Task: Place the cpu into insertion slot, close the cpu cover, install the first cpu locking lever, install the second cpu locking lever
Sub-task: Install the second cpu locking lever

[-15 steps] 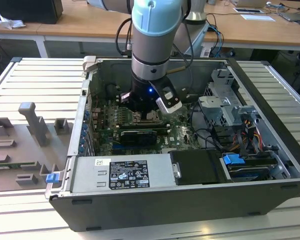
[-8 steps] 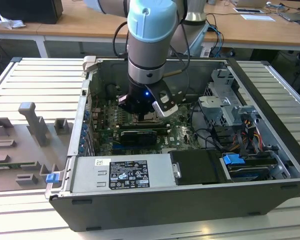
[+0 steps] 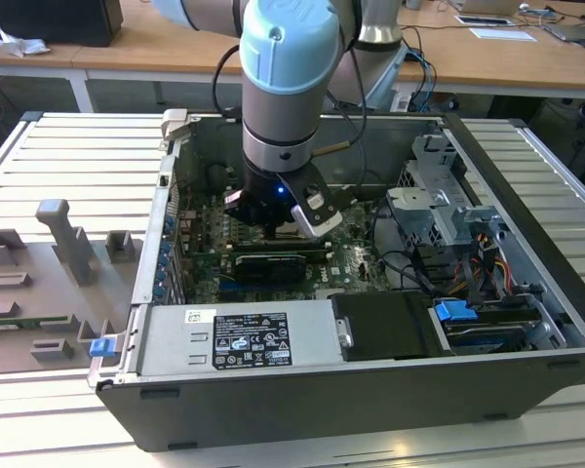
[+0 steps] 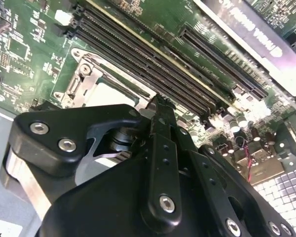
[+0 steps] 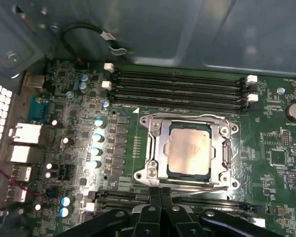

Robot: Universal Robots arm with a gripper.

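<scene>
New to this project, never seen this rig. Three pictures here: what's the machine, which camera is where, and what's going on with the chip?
The machine is a single robot arm reaching down into an opened computer case that lies on a ribbed metal table. The exterior view comes from a camera standing off the arm. The two wrist views come from cameras riding on the arm, looking down past the black gripper at the green motherboard.

In the first wrist view, the cpu sits in the insertion slot, and the cpu cover, a silver frame, lies down around it. The long black memory slots run beside the socket. The gripper's fingers look closed together at the socket's edge, with nothing visibly held.
</scene>
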